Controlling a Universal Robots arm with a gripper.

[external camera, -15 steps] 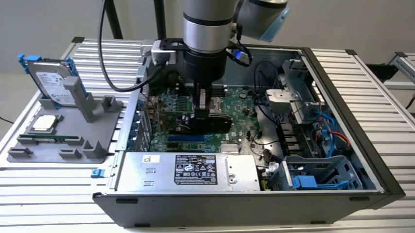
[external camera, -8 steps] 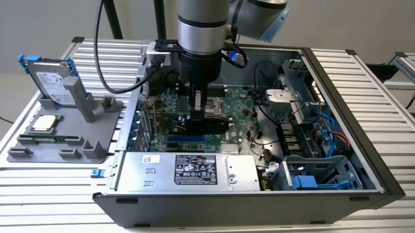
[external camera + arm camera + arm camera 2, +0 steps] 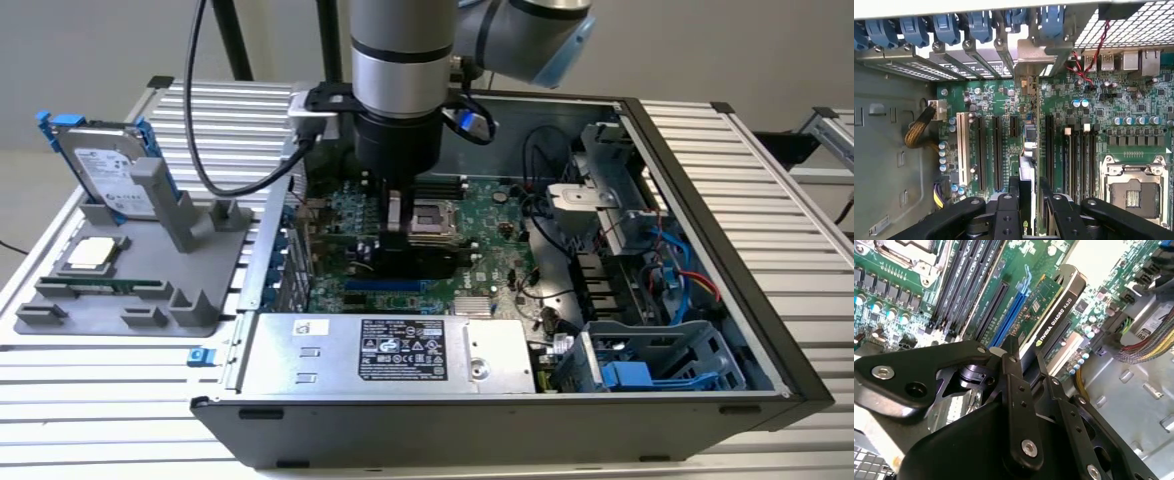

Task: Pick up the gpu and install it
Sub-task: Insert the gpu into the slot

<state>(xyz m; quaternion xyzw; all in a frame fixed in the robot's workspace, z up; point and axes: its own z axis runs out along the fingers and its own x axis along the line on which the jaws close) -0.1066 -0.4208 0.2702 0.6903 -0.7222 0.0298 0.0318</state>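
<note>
The gpu stands on edge inside the open computer case, black shroud on one face and green board on the other. My gripper is shut on its upper edge, one finger on each face. In the first wrist view the gpu runs edge-on along the expansion slots of the motherboard, its silver end bracket at the case's rear wall. I cannot tell whether it is seated in a slot. In the exterior view the gripper hangs low over the motherboard's middle.
A grey stand at the exterior view's left holds a silver hard drive and a square processor chip. The power supply, the processor socket, cables and a blue drive cage crowd the case. Blue slot latches line the rear.
</note>
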